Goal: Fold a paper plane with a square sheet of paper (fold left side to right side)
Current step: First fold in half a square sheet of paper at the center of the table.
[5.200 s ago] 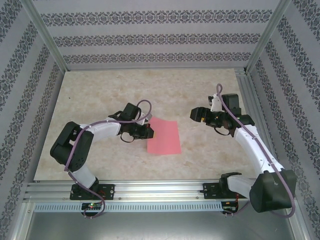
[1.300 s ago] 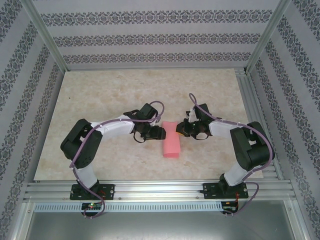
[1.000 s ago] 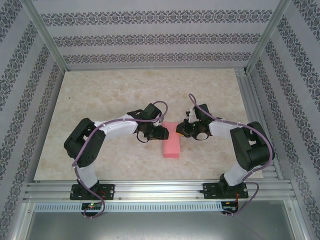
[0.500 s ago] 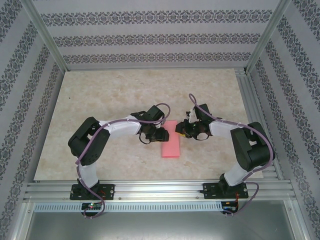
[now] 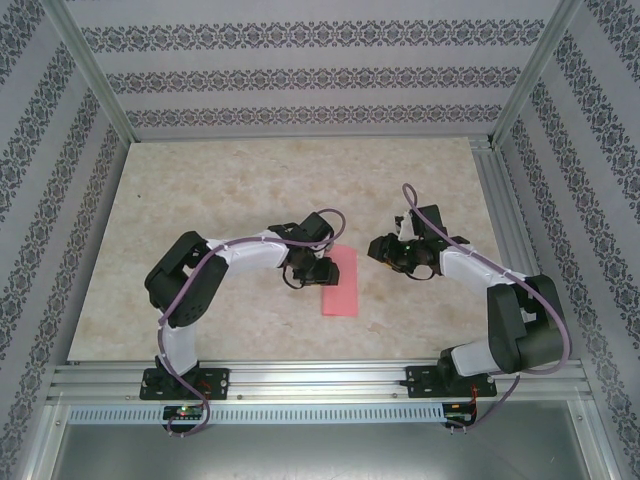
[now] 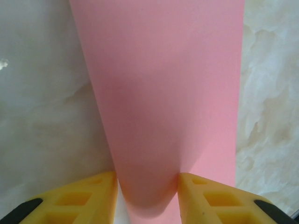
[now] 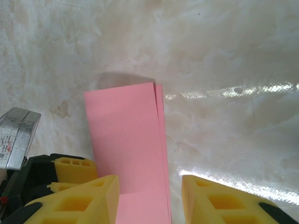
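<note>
A plain pinkish-red square sheet of paper (image 5: 339, 282) lies on a cream marbled table (image 5: 200, 200). Yellow fingertips (image 6: 79, 198) contrast with black-and-white arms. Walls (image 5: 300, 75) carry grey floral stripes.
</note>
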You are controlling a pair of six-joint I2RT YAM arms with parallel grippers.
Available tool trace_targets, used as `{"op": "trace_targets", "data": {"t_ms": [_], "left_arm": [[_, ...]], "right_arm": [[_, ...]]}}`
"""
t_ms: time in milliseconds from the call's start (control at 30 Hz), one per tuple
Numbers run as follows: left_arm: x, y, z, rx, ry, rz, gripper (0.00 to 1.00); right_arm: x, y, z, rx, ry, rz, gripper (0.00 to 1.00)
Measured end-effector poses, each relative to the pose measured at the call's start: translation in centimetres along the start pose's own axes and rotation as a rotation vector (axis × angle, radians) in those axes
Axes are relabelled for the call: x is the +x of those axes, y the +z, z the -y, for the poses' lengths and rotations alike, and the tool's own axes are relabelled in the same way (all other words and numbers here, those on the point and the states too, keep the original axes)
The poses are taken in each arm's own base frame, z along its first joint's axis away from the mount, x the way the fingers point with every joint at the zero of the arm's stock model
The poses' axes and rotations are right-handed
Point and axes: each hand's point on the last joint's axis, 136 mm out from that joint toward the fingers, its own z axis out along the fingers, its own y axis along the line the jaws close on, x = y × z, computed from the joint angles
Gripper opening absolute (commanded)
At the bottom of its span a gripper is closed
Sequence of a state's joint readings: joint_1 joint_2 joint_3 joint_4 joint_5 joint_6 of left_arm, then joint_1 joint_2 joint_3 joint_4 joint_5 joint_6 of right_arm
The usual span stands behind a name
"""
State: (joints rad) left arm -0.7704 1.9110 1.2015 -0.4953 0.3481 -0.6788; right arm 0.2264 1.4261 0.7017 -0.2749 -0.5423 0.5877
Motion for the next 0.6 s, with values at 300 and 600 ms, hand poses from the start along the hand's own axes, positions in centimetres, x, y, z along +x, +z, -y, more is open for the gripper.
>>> {"op": "trace_targets", "data": {"t_ms": [300, 600], "left_arm": [[-0.56, 0.29, 0.22, -0.018, 0.003, 0.003, 0.40], [-0.18, 0.32, -0.19, -0.035, 0.018, -0.012, 0.37]], "right_arm": [[0.07, 0.13, 0.14, 0.003, 0.003, -0.004, 0.40], [0.32, 0.27, 0.41, 0.009, 0.002, -0.013, 0.41]]}}
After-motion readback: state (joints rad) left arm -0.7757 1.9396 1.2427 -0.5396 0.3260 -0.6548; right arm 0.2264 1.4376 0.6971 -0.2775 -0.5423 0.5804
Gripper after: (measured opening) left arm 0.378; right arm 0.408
